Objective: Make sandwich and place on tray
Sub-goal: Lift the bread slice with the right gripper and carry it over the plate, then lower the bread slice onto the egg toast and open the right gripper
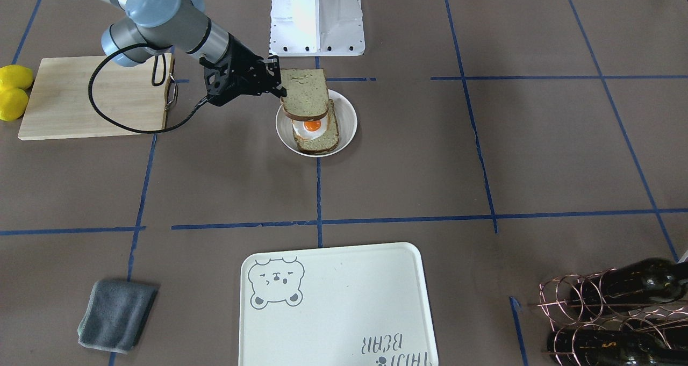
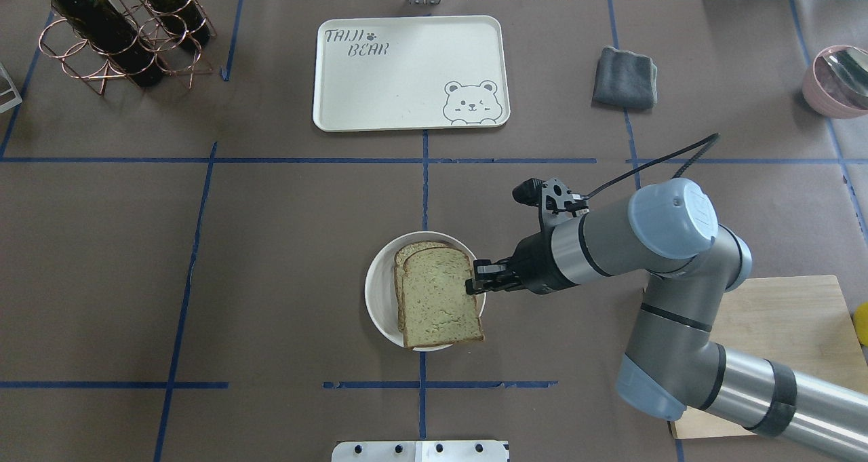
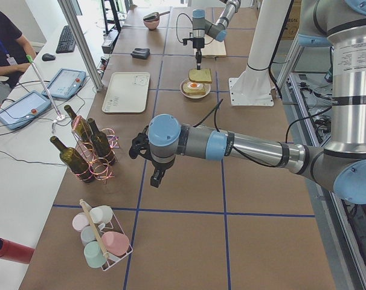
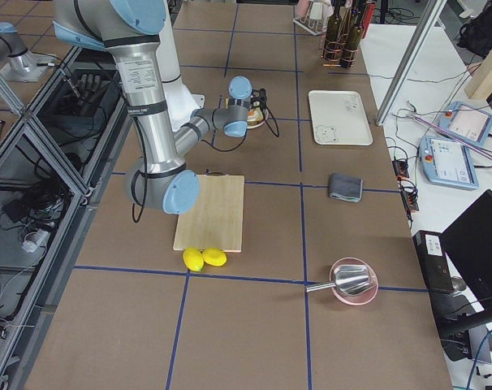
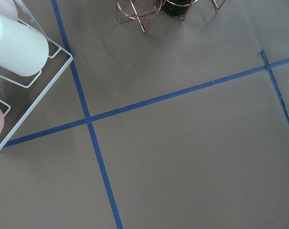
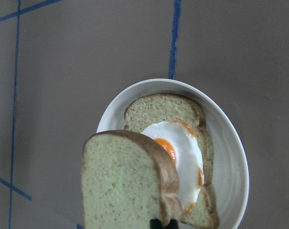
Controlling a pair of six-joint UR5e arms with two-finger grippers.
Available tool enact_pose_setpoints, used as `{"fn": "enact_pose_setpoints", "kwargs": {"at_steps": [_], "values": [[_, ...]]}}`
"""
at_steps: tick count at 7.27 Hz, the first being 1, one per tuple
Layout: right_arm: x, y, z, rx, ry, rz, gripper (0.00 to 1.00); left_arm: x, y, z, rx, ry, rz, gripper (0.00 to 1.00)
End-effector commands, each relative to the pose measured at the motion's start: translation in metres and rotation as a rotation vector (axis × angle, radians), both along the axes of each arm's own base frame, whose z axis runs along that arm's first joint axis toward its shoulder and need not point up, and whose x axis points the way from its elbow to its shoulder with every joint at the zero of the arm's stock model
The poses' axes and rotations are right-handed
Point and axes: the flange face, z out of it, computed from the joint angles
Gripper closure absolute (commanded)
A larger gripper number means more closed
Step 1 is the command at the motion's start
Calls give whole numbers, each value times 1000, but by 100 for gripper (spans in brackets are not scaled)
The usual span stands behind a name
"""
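Right gripper [image 1: 280, 88] clamping the top slice [image 1: 305, 93] by its edge; lower it level and square over the egg [image 1: 312, 127].

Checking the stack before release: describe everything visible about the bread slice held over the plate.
The top slice is a squarish piece of pale tan, speckled bread with dark brown crust, spongy-looking. The right gripper pinches one edge, holding it roughly flat above the fried egg and bottom slice on the white plate. It looks raised clear of the egg, offset so the yolk shows; only the gripper touches it.
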Motion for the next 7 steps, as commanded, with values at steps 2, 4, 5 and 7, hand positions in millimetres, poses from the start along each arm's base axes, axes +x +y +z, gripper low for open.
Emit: {"fn": "enact_pose_setpoints", "kwargs": {"at_steps": [2,4,5,7], "values": [[-17,-25,-8,-16,47,21,100,-1,1,1,-2,0,-1,0],[-23,-34,-5,-16,58,26,100,-1,1,1,-2,0,-1,0],[-24,-34,-5,-16,58,26,100,-1,1,0,1,0,-1,0],[-32,-33,7,-30,81,9,100,-1,1,0,-2,0,-2,0]]}}
